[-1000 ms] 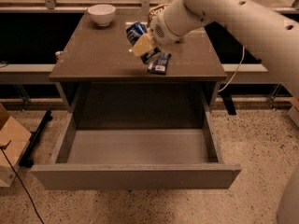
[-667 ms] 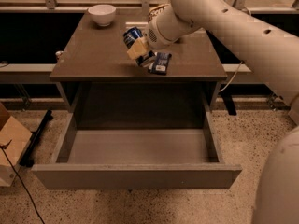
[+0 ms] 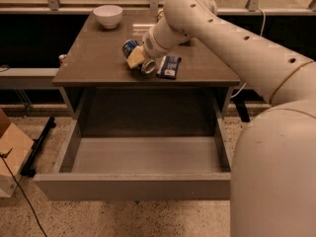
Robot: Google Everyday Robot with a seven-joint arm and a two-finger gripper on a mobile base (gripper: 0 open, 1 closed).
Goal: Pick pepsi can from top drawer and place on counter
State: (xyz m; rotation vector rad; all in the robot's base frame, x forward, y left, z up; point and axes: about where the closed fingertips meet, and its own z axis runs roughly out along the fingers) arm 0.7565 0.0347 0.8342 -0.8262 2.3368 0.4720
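Observation:
The pepsi can (image 3: 130, 47) is dark blue with a silver end and lies tilted at my open gripper (image 3: 137, 59), low over the middle of the counter (image 3: 94, 58). The gripper is letting go of the can, with a yellowish finger (image 3: 135, 58) across its side. I cannot tell whether the can touches the counter. The top drawer (image 3: 133, 186) is pulled fully open below the counter, and its grey inside shows nothing in it. My white arm reaches in from the right.
A flat dark blue packet (image 3: 169, 66) lies on the counter just right of the gripper. A white bowl (image 3: 107, 15) stands at the counter's back left. A cardboard box (image 3: 11, 154) and a cable lie on the floor at the left.
The gripper has moved a little left and down toward the counter with the can, and has opened. The packet, the bowl and the drawer have not moved.

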